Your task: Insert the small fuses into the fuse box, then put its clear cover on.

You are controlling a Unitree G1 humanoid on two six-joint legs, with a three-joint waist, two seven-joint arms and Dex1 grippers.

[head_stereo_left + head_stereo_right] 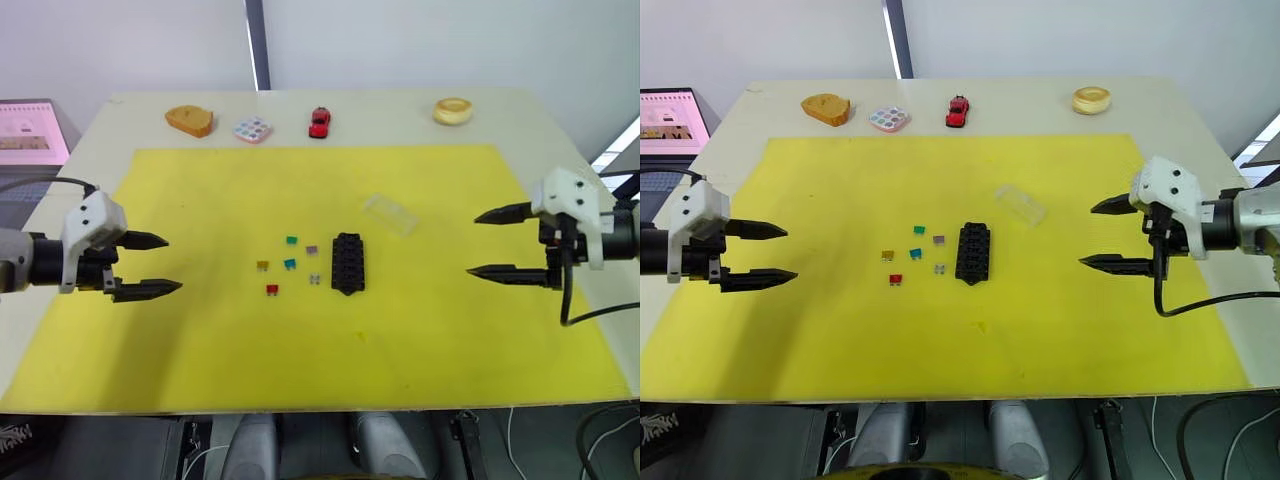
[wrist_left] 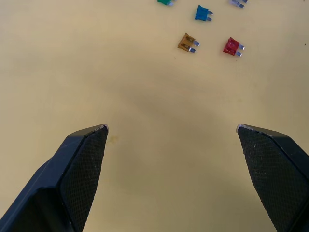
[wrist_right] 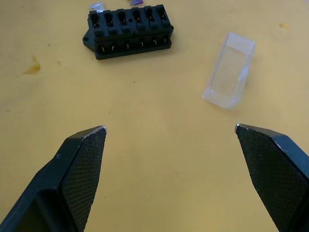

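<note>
The black fuse box (image 1: 347, 263) lies in the middle of the yellow mat (image 1: 200, 340), its slots empty in the right wrist view (image 3: 129, 30). Just left of it lie several small fuses: green (image 1: 291, 240), teal (image 1: 289, 264), purple (image 1: 312, 250), grey (image 1: 315, 278), yellow-brown (image 1: 262, 266) and red (image 1: 272, 289). The clear cover (image 1: 390, 214) rests on the mat behind and right of the box. My left gripper (image 1: 155, 265) hovers open at the mat's left side. My right gripper (image 1: 490, 243) hovers open at the right side. Both are empty.
Along the table's far edge sit an orange bread-shaped piece (image 1: 189, 120), a multicoloured square tile (image 1: 252, 129), a red toy car (image 1: 319, 121) and a yellow ring (image 1: 452, 110). A pink screen (image 1: 25, 130) stands off the table's left.
</note>
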